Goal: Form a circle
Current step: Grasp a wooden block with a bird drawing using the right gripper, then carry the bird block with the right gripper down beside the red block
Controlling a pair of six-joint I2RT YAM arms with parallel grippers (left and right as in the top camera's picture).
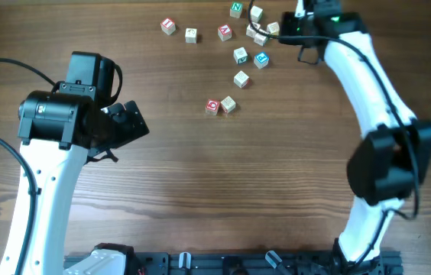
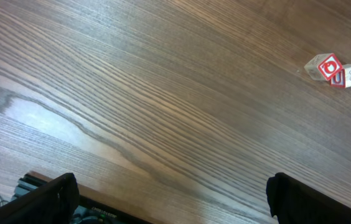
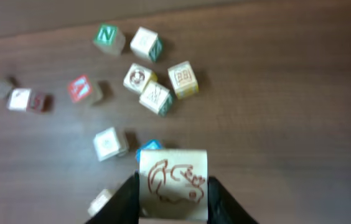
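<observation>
overhead: lettered cubes (image 1: 240,55) lie loosely scattered at the far middle of the worktop (image 1: 238,191); no circle yet, nearly all the placing is left | left wrist: left jaws spread wide and empty, red-faced pair (image 2: 334,68) well ahead | right wrist: right jaws clamped on a pale cube (image 3: 173,182) with a red drawing, above the scatter

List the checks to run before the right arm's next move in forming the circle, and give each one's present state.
1. Grip: right gripper closed on the drawing cube: ok, fingers flank it.
2. Lift: drawing cube raised off the table: ok.
3. Spare arm: left gripper open and empty: ok.
4. Clearance: left gripper apart from the red-faced pair: ok.
5. Ring: not ok, the other cubes lie scattered.
</observation>
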